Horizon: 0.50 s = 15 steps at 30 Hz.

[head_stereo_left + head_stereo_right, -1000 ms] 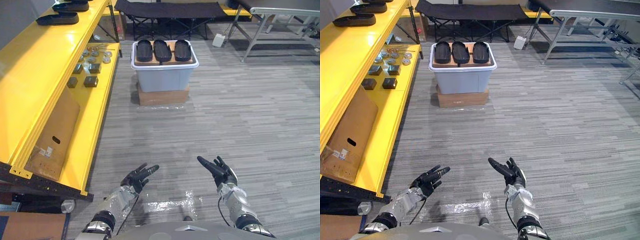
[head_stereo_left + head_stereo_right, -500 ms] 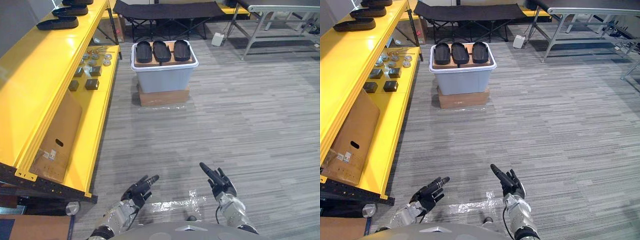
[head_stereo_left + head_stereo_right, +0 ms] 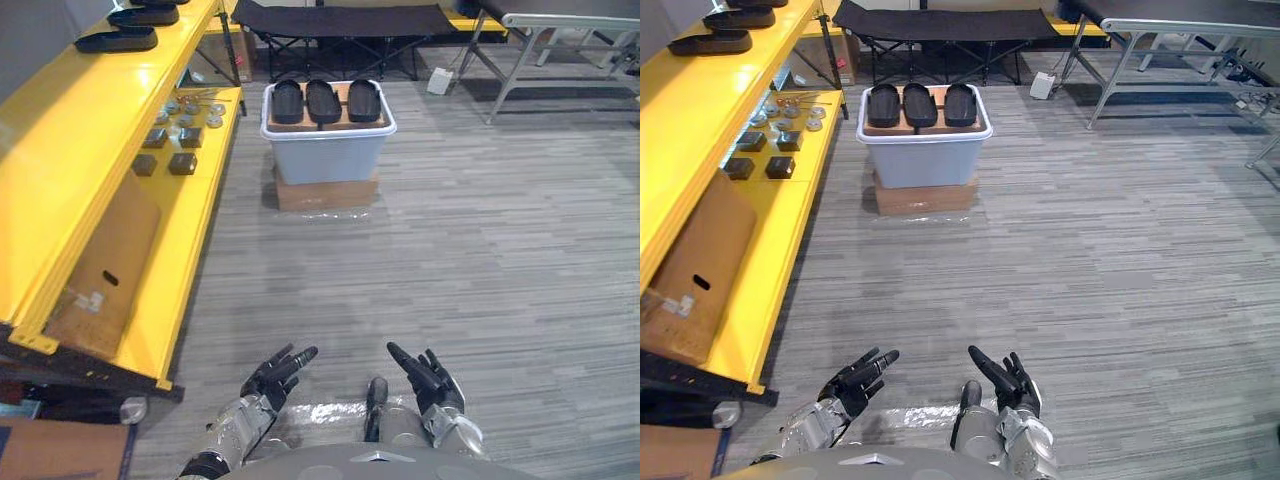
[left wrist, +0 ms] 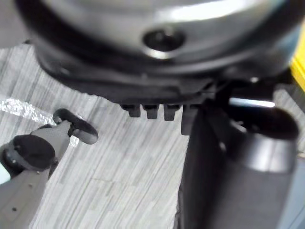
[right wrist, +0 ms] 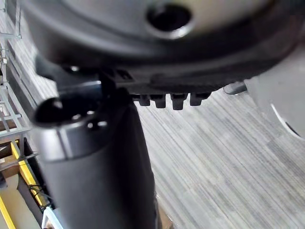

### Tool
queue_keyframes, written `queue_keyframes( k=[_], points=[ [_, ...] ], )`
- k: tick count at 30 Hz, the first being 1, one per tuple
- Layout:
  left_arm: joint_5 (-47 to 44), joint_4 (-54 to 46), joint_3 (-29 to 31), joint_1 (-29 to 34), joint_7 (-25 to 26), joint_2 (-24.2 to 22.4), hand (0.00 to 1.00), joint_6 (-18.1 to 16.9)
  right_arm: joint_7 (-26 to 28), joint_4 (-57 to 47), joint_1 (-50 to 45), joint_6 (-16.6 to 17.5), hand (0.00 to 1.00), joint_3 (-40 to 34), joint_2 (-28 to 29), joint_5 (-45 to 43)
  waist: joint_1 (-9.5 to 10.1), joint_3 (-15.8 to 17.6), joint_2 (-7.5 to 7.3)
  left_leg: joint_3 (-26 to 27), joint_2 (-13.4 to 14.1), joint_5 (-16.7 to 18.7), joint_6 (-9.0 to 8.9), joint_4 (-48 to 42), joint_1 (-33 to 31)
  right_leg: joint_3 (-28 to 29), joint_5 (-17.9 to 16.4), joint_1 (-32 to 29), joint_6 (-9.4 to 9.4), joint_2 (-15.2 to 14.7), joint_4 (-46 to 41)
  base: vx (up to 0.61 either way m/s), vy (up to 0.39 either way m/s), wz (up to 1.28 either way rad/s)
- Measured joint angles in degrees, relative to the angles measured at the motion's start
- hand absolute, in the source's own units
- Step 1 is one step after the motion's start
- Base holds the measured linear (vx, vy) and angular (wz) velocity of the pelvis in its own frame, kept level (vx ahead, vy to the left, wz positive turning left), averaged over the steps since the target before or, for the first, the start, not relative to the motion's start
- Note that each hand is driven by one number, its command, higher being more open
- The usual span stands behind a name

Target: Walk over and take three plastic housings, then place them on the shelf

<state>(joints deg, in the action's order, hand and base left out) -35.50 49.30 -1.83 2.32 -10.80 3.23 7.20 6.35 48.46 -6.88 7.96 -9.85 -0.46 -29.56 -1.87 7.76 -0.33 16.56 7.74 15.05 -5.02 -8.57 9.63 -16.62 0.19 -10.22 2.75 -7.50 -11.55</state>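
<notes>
Lying side by side on top of a pale bin (image 3: 326, 155), the three plastic housings (image 3: 323, 100) are far ahead of the robot, near the yellow shelf (image 3: 80, 150). The left hand (image 3: 272, 372) and the right hand (image 3: 428, 378) are low above the floor (image 3: 480, 230), fingers (image 3: 298, 356) straight and apart, both empty.

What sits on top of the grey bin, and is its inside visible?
Three black housings lie side by side on a brown board across the top of the grey bin. The board covers the opening, so whatever is inside the bin cannot be seen.
</notes>
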Motion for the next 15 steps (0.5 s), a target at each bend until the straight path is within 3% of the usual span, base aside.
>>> queue_keyframes(
  k=[1, 2, 3, 4, 5, 6, 7, 8, 9, 11, 12, 15],
  points=[
    [-0.3, -0.1, 0.4, 0.4, 0.2, 0.0, 1.0, 0.0, 0.0, -0.4, -0.6, 0.0, 1.0, -0.4, 0.0, 0.0, -0.29, -1.3, 0.99, -1.0, 3.3, 0.3, -1.63, -2.4, 0.0, -1.7, -1.0, 0.9, -1.37, 2.5, -0.4, 0.36, -0.265, 0.29],
    [-0.8, -0.1, 1.8, 0.4, 0.1, -1.0, 1.0, 0.0, 0.0, -0.4, -0.7, 0.0, 1.0, -0.8, 0.1, 0.1, 0.23, -1.3, 0.84, -2.4, 6.1, 0.4, -1.95, -12.7, -3.7, -2.2, -2.8, 2.0, -4.0, 4.2, -1.3, 0.52, -0.438, 0.18],
    [-1.2, -0.3, 2.7, 0.5, 0.1, -1.5, 1.0, 0.0, 0.0, -0.4, -0.6, 0.1, 1.0, -0.7, 0.0, 0.3, 0.52, -1.2, 0.66, -3.6, 7.7, -0.6, -1.05, -19.1, -6.1, -2.2, -3.1, 3.0, -4.69, 4.9, -1.4, 0.45, -0.39, -0.03],
    [-2.6, -0.3, 4.0, 1.3, 0.1, -2.5, 1.0, 0.2, 0.2, -0.8, -0.7, 0.1, 1.0, -0.6, -0.3, 2.2, 0.81, -0.8, 1.26, -6.7, 10.3, -4.8, 0.95, -33.1, -11.7, -2.3, -4.3, 5.9, -6.7, 6.7, -1.0, 0.53, -0.448, -0.12],
    [-2.7, -1.3, 5.0, 1.8, 0.2, -3.2, 1.0, 0.5, 0.2, -0.9, -0.6, 0.1, 1.0, -0.2, -1.0, 3.0, 0.9, -0.1, 2.41, -10.4, 12.1, -5.2, 0.93, -45.2, -17.1, -2.1, -5.4, 9.3, -8.46, 9.0, -0.1, 0.45, -0.329, -0.11],
    [-2.7, -1.5, 5.4, 2.0, 0.2, -3.4, 1.0, 0.5, 0.2, -0.9, -0.6, 0.1, 1.0, 0.1, -1.3, 3.8, 1.12, 0.2, 2.79, -12.5, 11.6, -4.8, 0.46, -49.0, -19.3, -1.8, -5.8, 10.8, -9.15, 9.9, 0.4, 0.42, -0.26, -0.35],
    [-2.7, -2.2, 5.7, 2.1, 0.0, -3.2, 1.0, 0.4, 0.4, 0.3, 0.0, 0.1, 1.0, 1.0, -2.0, 4.6, 2.36, 0.0, 3.05, -14.8, 8.5, -4.3, -0.35, -52.1, -22.8, -0.7, -6.4, 13.5, -10.06, 10.7, 1.9, 0.38, -0.188, -0.71],
    [-2.9, -3.0, 6.3, 2.3, -1.0, -3.4, 1.0, -0.7, 0.5, 2.0, 1.5, 0.1, 1.0, 1.3, -2.2, 4.7, 3.84, 0.2, 2.79, -14.2, 4.9, -2.9, -0.81, -49.8, -24.8, 1.5, -6.4, 15.3, -10.06, 10.8, 3.4, 0.37, -0.149, -0.9],
    [-2.9, -3.4, 6.7, 2.4, -1.4, -3.4, 1.0, -1.3, 0.5, 2.7, 2.4, 0.1, 1.0, 1.3, -2.5, 4.9, 4.51, 0.2, 2.64, -13.2, 3.3, -2.2, -0.74, -46.6, -25.6, 2.6, -6.4, 16.0, -10.02, 10.7, 4.1, 0.36, -0.087, -1.05],
    [-3.0, -3.9, 7.6, 2.7, -1.9, -3.5, 1.0, -3.4, 0.5, 2.4, 4.3, 0.0, 1.0, 1.5, -2.1, 5.7, 5.61, 1.2, 2.39, -8.1, -0.6, -2.0, 0.72, -30.9, -27.2, 5.4, -6.3, 18.9, -9.62, 10.6, 6.8, 0.47, -0.021, -0.79],
    [-3.1, -5.1, 9.5, 2.6, -1.8, -3.9, 1.0, -3.6, 0.5, 1.5, 5.2, -0.3, 1.0, 1.6, -2.0, 6.4, 5.61, 2.7, 2.14, -5.8, -3.0, -4.9, 1.46, -18.8, -27.4, 6.2, -6.7, 20.8, -8.71, 10.6, 7.5, 0.53, 0.039, -0.39],
    [-2.6, -5.9, 13.0, 2.9, -1.6, -4.0, 1.0, -3.8, 0.5, 0.3, 5.4, -0.5, 1.0, 2.3, -2.1, 6.7, 6.56, 4.3, 1.65, -3.1, -4.4, -12.4, 1.3, -3.9, -27.2, 8.2, -9.2, 24.8, -6.34, 10.6, 8.8, 0.44, 0.107, -0.36]
  ],
)
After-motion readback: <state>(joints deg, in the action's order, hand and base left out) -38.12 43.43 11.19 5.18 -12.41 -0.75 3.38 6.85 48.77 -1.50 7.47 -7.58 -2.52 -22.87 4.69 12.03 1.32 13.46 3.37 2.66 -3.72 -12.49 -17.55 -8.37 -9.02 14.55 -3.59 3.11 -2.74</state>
